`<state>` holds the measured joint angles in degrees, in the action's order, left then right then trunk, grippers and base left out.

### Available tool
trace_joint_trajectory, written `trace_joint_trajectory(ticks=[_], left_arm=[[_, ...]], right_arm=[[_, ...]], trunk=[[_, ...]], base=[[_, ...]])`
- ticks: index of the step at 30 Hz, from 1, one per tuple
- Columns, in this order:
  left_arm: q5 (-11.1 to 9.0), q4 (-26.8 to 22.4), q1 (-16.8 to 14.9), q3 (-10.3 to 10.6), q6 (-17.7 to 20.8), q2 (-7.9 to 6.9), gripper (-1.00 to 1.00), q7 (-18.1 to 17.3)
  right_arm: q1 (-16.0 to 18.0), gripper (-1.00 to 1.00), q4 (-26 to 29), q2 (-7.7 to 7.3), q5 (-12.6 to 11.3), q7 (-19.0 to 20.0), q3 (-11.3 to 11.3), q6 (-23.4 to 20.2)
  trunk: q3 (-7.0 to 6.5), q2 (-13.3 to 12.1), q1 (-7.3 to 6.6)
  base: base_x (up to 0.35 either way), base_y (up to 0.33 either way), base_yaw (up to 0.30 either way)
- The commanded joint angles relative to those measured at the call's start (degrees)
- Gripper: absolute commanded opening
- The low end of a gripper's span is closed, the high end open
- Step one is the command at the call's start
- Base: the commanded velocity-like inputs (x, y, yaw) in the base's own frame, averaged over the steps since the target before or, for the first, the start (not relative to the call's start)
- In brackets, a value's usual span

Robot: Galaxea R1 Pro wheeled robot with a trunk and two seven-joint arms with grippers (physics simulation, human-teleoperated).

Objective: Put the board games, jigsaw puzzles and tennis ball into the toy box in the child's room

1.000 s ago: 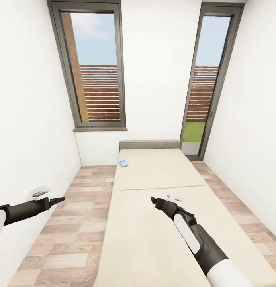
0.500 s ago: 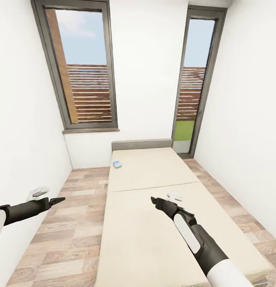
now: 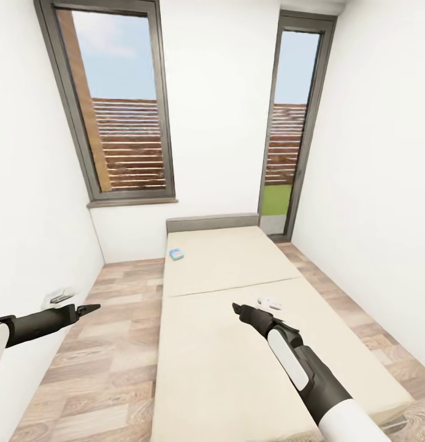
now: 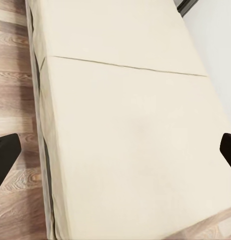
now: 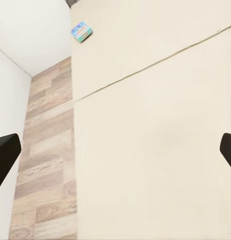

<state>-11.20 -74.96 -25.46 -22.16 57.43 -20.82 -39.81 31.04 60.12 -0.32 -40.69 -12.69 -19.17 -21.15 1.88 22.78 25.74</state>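
While the bed [image 3: 237,319] fills the lower middle of the head view, a small blue board game [image 3: 176,253] is seen near its far left corner. The left gripper [image 3: 88,308] is held at lower left and the right gripper [image 3: 237,308] at centre, both spread wide and empty.

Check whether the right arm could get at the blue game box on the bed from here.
Probably not yet. The game box lies near the headboard end of the bed, well beyond the open right claw. Nothing blocks the mattress between them; the robot likely needs to move closer.
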Motion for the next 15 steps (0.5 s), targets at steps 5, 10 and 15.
trace_joint_trajectory(ticks=[5, 10, 15], left_arm=[[0.0, 0.0, -0.1, -0.1, 0.3, -0.01, 1.0, -0.2], [0.0, 0.0, -0.1, -0.1, 0.3, -0.01, 1.0, -0.2], [0.0, 0.0, -0.1, -0.1, 0.3, -0.02, 1.0, -0.2]], right_arm=[[0.1, 1.0, 0.1, -0.03, -0.5, -0.6, -0.2, -0.1], [0.1, 1.0, 0.1, -0.01, -0.6, -0.6, -0.2, -0.1], [0.1, 1.0, 0.2, 0.01, -0.6, -0.6, -0.2, 0.0]], trunk=[[0.14, 0.1, 0.04], [0.14, 0.1, 0.04], [0.14, 0.1, 0.04]], base=[[0.0, 0.15, -0.211], [0.0, 0.065, -0.082], [0.0, 0.029, -0.027]])
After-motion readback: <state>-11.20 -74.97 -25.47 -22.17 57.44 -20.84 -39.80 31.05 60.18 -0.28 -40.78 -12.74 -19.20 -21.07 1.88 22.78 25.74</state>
